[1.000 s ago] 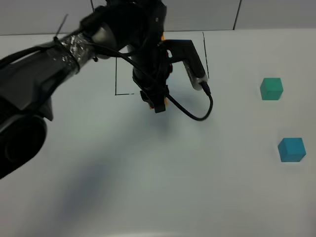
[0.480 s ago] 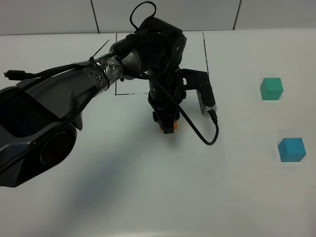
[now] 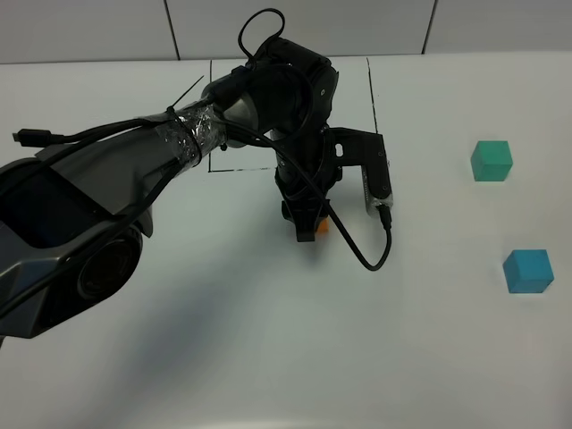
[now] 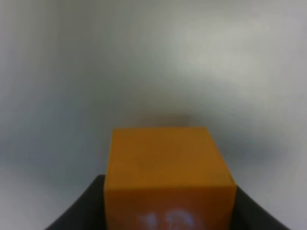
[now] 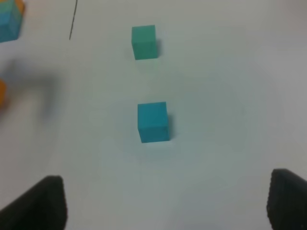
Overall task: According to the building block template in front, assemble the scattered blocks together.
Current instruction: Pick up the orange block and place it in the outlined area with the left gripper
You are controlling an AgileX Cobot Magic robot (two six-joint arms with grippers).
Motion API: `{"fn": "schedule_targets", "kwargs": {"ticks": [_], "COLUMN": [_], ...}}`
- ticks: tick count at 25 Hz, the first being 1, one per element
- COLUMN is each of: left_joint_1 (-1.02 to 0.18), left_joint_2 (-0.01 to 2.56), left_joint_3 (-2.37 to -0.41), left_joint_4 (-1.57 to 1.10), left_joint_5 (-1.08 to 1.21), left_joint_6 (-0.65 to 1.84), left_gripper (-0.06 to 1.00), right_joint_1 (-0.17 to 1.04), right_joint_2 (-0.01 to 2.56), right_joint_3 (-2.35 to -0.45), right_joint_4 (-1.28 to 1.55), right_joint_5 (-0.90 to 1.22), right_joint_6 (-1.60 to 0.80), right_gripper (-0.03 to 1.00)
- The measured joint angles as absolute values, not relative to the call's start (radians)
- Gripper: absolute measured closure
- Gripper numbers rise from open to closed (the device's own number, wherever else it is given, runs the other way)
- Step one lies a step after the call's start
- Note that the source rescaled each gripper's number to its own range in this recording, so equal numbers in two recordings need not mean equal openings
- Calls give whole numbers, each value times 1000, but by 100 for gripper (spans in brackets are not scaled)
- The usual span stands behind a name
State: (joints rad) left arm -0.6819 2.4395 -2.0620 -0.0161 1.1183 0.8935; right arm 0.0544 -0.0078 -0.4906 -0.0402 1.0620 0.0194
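Observation:
My left gripper [image 3: 309, 229] is shut on the orange block [image 3: 323, 225], low over the white table just in front of the black drawn frame [image 3: 372, 94]. In the left wrist view the orange block [image 4: 168, 175] sits between the two dark fingers [image 4: 79, 213]. The teal-green block [image 3: 492, 161] and the blue block [image 3: 527, 271] lie loose at the right. The right wrist view shows the teal-green block [image 5: 144, 42] and the blue block [image 5: 153, 121] ahead of my open, empty right gripper [image 5: 165, 211]. The template of blocks inside the frame is hidden by the left arm in the exterior view; only its end [image 5: 8, 24] shows in the right wrist view.
The left arm [image 3: 179, 143] with a loose black cable [image 3: 375, 255] stretches from the lower left across the table's middle and covers most of the frame. The white table [image 3: 268, 357] reaches a wall at the back.
My left gripper has carried the orange block from the frame's near edge toward the front and a little right, away from the frame. The teal-green and blue blocks have not moved.

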Motion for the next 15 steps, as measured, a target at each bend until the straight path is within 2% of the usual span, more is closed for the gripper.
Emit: {"fn": "schedule_targets", "kwargs": {"ticks": [15], "left_joint_1": [-682], "left_joint_2": [2471], "left_joint_3": [-2062], "left_joint_4": [-55], "left_joint_5": [1103], "left_joint_6": [899], "left_gripper": [94], "right_joint_1": [54], "right_joint_2": [-8], "right_joint_3": [-490], "right_joint_4": [-32], "right_joint_5": [1062], "right_joint_6": [19], "right_gripper": [26]}}
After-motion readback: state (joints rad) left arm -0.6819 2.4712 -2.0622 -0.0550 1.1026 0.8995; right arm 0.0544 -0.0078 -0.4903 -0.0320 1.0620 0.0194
